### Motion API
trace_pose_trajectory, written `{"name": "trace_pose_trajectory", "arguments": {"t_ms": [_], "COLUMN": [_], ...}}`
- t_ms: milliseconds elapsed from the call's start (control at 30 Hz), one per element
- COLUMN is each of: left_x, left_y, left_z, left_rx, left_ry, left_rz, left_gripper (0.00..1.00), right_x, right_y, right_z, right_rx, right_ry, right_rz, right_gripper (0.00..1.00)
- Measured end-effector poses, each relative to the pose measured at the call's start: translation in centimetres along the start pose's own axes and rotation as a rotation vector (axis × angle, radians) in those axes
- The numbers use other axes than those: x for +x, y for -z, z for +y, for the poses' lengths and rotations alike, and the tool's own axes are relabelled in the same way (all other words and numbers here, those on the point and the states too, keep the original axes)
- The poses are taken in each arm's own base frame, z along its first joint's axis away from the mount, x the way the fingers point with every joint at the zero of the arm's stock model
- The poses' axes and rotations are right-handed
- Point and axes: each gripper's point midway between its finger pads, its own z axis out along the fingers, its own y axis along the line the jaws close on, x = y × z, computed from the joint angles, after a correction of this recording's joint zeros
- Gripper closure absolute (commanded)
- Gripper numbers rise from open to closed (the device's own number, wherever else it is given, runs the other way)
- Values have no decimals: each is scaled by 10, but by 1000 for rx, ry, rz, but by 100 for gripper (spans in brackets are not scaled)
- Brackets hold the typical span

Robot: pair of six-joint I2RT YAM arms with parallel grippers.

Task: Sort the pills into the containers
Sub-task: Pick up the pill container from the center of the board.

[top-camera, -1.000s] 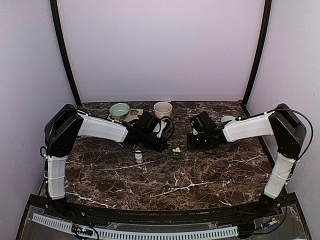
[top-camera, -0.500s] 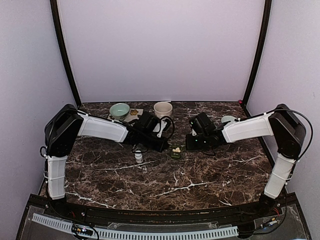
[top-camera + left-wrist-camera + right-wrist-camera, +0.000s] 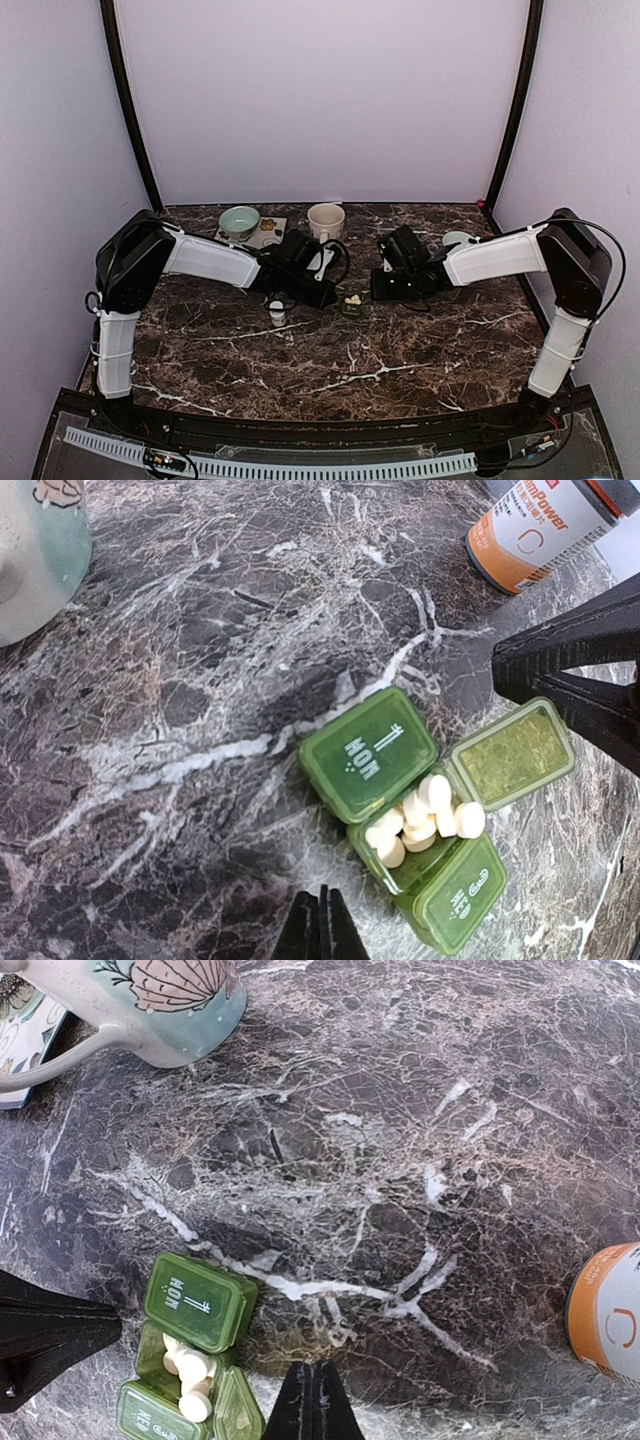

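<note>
The green pill box (image 3: 352, 303) lies on the marble between my two grippers. Its MON lid (image 3: 368, 754) and its WED lid (image 3: 460, 890) are closed. The middle compartment stands open with its lid (image 3: 513, 754) flipped aside, and several white pills (image 3: 425, 818) are heaped in it. My left gripper (image 3: 320, 925) is shut and empty, hovering just short of the box. The right gripper (image 3: 313, 1400) is also shut and empty, beside the pill box (image 3: 185, 1365) and its pills (image 3: 190, 1372). In the top view the left gripper (image 3: 330, 294) and the right gripper (image 3: 377, 287) flank the box.
An orange-labelled pill bottle (image 3: 533, 525) lies near the box, and this bottle (image 3: 612, 1310) also shows in the right wrist view. A cream mug (image 3: 326, 218) and a pale green bowl (image 3: 240, 220) stand at the back. A small white upright object (image 3: 277, 313) sits under the left arm.
The left arm has shifted slightly to the right and the right gripper has edged a little left toward the box. Both grippers stay shut.
</note>
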Motion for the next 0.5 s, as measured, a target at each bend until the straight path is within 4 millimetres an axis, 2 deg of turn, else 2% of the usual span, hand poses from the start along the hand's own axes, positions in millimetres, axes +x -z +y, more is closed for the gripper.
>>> {"name": "trace_pose_trajectory", "arguments": {"t_ms": [500], "left_x": [4], "left_y": [-8], "left_z": [-5], "left_rx": [11], "left_ry": [-3], "left_rz": [23], "left_gripper": [100], "right_x": [1], "right_y": [2], "right_z": [1], "right_rx": [1], "right_ry": [-3], "right_rz": [-4], "right_gripper": [100]}}
